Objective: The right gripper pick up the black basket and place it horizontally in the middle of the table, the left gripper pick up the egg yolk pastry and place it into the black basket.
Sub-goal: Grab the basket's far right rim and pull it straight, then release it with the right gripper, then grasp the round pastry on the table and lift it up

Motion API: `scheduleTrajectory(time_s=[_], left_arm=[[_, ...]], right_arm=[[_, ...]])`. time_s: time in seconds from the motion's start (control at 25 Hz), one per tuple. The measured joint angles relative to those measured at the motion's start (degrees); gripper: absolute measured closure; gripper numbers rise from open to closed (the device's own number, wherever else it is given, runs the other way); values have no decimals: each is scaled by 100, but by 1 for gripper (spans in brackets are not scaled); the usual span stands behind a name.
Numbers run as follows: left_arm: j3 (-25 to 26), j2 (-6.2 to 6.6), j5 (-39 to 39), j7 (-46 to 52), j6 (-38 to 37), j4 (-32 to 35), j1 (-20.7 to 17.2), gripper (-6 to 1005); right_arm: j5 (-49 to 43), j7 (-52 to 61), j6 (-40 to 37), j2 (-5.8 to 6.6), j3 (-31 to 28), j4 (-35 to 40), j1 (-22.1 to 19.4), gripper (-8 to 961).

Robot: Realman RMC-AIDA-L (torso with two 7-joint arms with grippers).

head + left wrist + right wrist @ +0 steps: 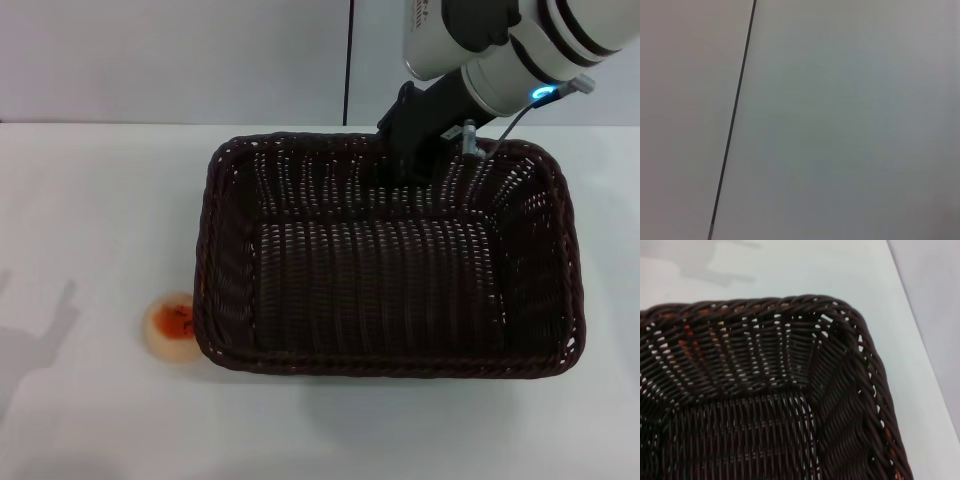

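The black basket [385,290] lies lengthwise across the white table [90,200], right of the middle. My right gripper [412,160] reaches down from the far side and is clamped on the basket's far rim. The right wrist view looks into one corner of the basket [790,390], with the table [805,270] beyond it. The egg yolk pastry [172,325] lies on the table at the basket's near left corner, its right edge tucked under the rim. My left gripper is out of view; the left wrist view shows only a pale wall.
The table's far edge meets a white wall with a dark vertical seam [349,60]. An arm's shadow [35,340] falls on the table at the left. White tabletop lies to the left of and in front of the basket.
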State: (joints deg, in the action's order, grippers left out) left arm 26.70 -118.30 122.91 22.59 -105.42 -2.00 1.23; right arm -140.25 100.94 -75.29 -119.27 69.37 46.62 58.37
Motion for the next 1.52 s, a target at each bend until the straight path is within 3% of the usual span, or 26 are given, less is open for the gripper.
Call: scheduleTrajectory(time_s=[0.32,0.52,0.64,0.68,0.72,0.88,0.92,1.04,1.08,1.12,1.28,1.52], left_arm=[[-46,18,6,7,13,52,-5,305],[-271,32,6,363,-19,345,58,309],[-1059,44,7,1147,-199,1180,266,312],[-1498,45,7,1471,-236,1553,368,312],[-1498,45,7,1471,-236,1553,368,313],[-2300,33,7,1659,35,1961,555,316],[-2300,33,7,1659,35,1961,555,317],[-2707,25,7,1668,432,2013,678,319],[-2843,19,5,1641,622,2015,738,320],[-2843,19,5,1641,622,2015,738,321],[-2973,8,6,1560,973,1971,841,324],[-3390,-4,67,1369,1537,1747,1054,328]], right_arm=[[222,21,29,-3,28,286,-231,496],[340,190,-92,3,-15,1173,-740,382],[867,308,-172,36,-78,2270,-1445,314],[1345,309,-81,36,-121,3024,-2031,295],[1345,309,-81,36,-121,3024,-2031,277],[2727,263,230,-16,-335,4169,-3411,203],[2727,263,230,-16,-335,4169,-3411,203],[3866,-48,214,-33,-546,4139,-4072,205],[4688,-422,171,-25,-627,3853,-4414,205],[4688,-422,171,-25,-627,3853,-4414,204],[6546,-1596,-58,1,-697,2821,-5091,203],[7375,-2047,-200,1,-713,2052,-5395,203]])
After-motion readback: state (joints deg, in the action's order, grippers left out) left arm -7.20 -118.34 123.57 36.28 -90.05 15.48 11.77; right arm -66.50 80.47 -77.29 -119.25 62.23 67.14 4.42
